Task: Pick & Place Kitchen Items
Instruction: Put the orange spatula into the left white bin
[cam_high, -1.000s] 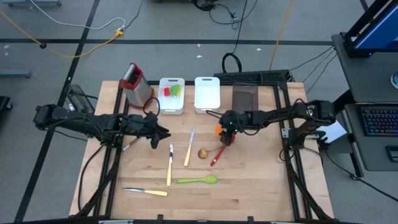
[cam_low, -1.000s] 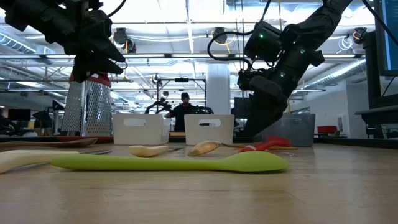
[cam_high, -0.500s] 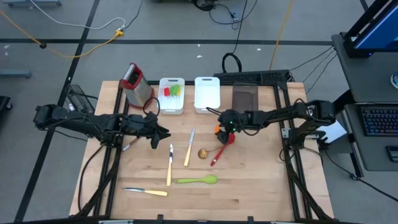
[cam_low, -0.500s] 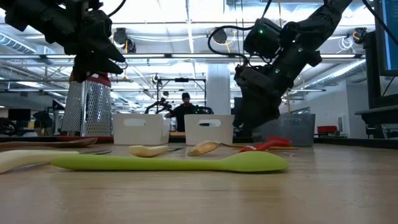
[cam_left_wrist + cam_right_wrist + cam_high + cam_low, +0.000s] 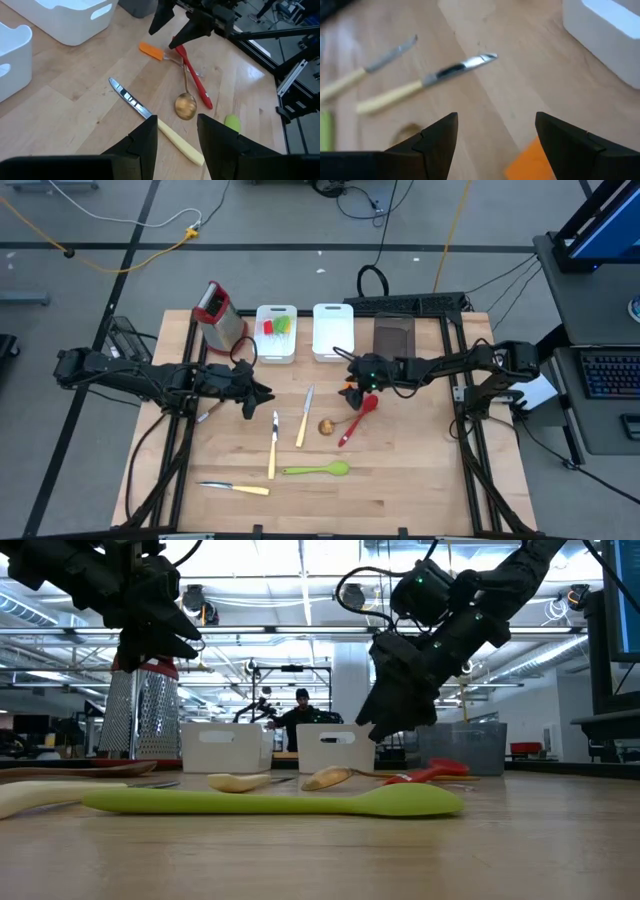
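Kitchen items lie flat on the wooden table: an orange spatula (image 5: 151, 51), a red spoon (image 5: 358, 417), a round-bowled spoon (image 5: 326, 426), cream-handled knives (image 5: 304, 416) (image 5: 272, 446) (image 5: 236, 489) and a green spoon (image 5: 316, 470). My right gripper (image 5: 350, 385) hangs open just above the orange spatula (image 5: 535, 160), slanting down and clear of the table in the low view (image 5: 395, 725). My left gripper (image 5: 262, 392) waits open at mid-left, raised, nothing between its fingers (image 5: 175, 145).
At the far edge stand a steel grater with a red top (image 5: 220, 315), a white bin (image 5: 262, 345) holding red and green utensils, a second white bin (image 5: 333, 330) and a dark bin (image 5: 393, 335). A person shows in the room beyond (image 5: 300, 715).
My right gripper has tipped its fingers up from the table and swung slightly toward the far left, rolling a little. The red spoon's head, covered before, now shows beside it. The utensils have stayed where they lay.
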You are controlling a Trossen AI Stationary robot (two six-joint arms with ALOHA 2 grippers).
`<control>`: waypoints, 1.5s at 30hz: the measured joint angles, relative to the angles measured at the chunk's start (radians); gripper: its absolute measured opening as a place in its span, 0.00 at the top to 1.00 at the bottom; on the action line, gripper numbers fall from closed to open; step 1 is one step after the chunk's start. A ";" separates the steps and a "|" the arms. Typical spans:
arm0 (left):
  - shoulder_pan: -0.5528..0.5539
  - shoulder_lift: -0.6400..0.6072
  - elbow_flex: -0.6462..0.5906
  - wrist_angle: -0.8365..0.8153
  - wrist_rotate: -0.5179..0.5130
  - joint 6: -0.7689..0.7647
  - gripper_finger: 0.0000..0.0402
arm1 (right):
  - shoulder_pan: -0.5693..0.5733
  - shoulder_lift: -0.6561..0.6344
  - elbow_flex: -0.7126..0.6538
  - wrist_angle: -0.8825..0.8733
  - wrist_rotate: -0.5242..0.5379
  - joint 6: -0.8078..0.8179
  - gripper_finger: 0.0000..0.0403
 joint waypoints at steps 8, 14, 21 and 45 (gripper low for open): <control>0.000 0.000 0.000 0.000 0.000 0.000 0.65 | 0.000 -0.001 0.000 0.103 -0.004 0.134 0.35; 0.000 0.000 0.000 0.000 0.000 0.007 0.65 | 0.029 -0.001 0.000 0.107 -0.032 0.070 0.35; 0.000 0.000 0.000 0.000 0.000 0.006 0.65 | 0.122 -0.001 0.079 -0.045 0.084 -0.016 0.34; 0.000 0.000 0.000 0.000 0.000 0.012 0.65 | 0.071 0.003 0.284 -0.542 0.210 0.146 0.32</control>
